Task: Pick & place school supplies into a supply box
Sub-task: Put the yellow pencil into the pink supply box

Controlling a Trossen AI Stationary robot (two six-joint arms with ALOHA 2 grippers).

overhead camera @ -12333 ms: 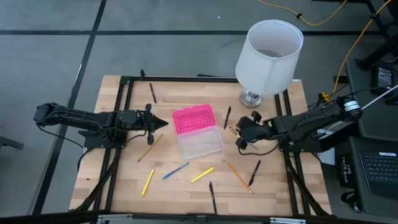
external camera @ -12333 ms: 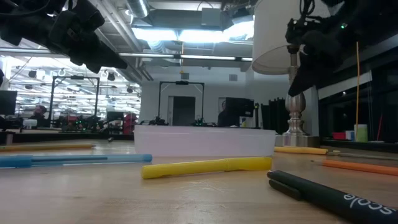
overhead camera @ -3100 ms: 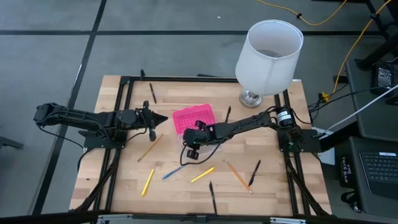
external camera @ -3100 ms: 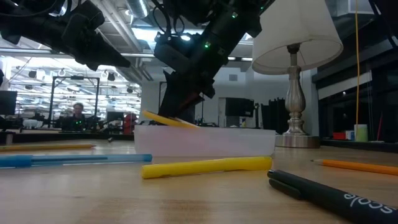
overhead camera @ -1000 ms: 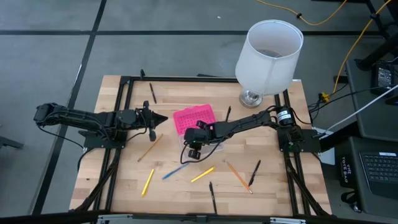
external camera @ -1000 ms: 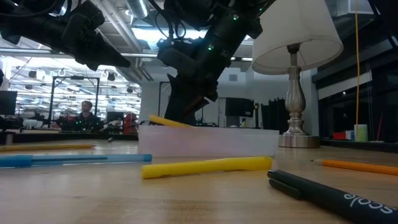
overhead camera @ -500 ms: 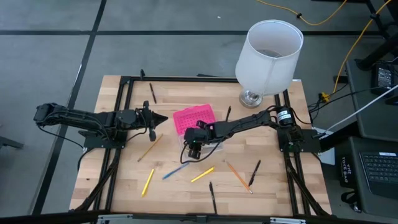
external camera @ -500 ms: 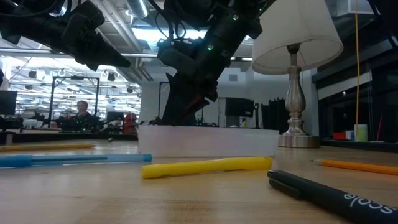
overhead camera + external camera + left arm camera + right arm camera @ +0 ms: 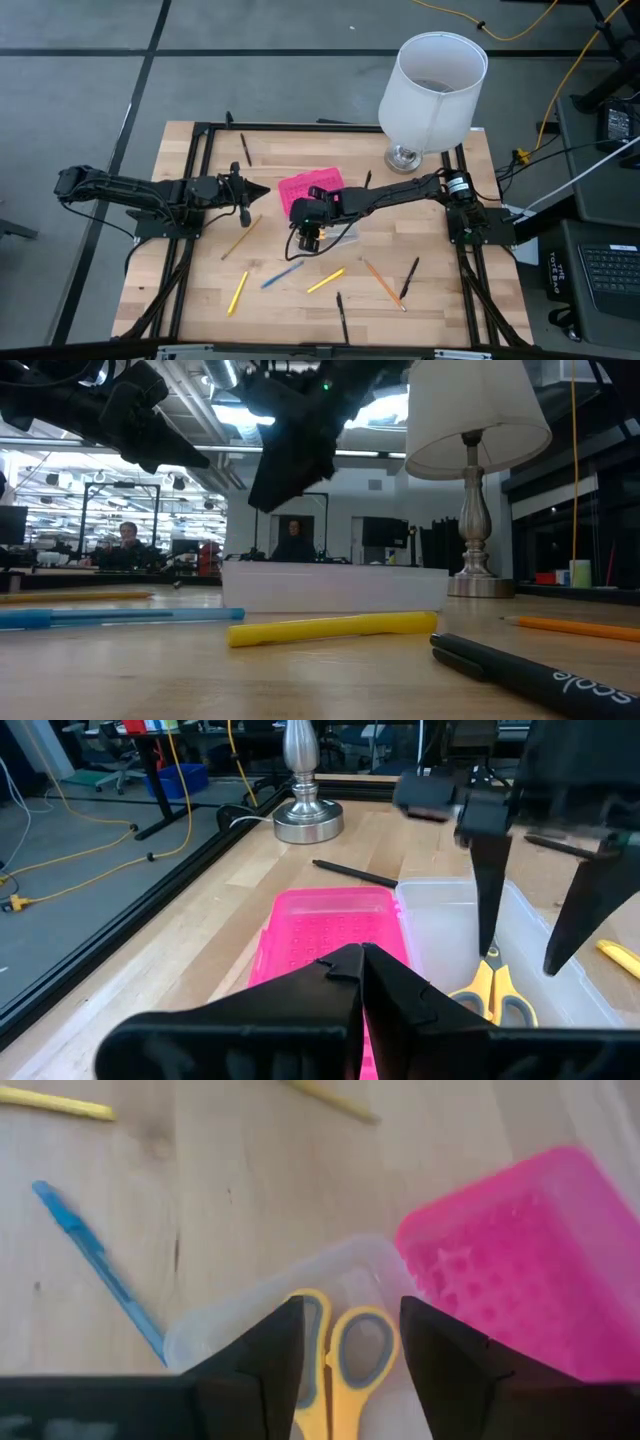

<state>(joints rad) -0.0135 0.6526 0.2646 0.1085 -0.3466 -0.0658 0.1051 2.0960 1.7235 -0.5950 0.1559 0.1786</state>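
Yellow-handled scissors (image 9: 338, 1348) now lie inside the clear base of the box (image 9: 345, 236), let go: a second ago they leaned on its rim under the right gripper (image 9: 308, 240), which has since lifted and hangs above them with its fingers partly open and nothing between them. The box sits at mid-table, its pink lid (image 9: 309, 190) open on the far side. The scissors' handle loops rest at the base's left end, and the blades run along the base toward the table's right edge, hidden in part by the gripper.

The left gripper (image 9: 262, 196) has not moved; it waits over the left half of the table, fingers pressed together and empty, pointing at the lid.

On the wood nearer the front edge, a blue pen (image 9: 282, 275) and a yellow pen (image 9: 325, 280) lie slantwise, both rising toward the right, with an orange pencil (image 9: 383, 283) and a black pen (image 9: 409, 277) further right.
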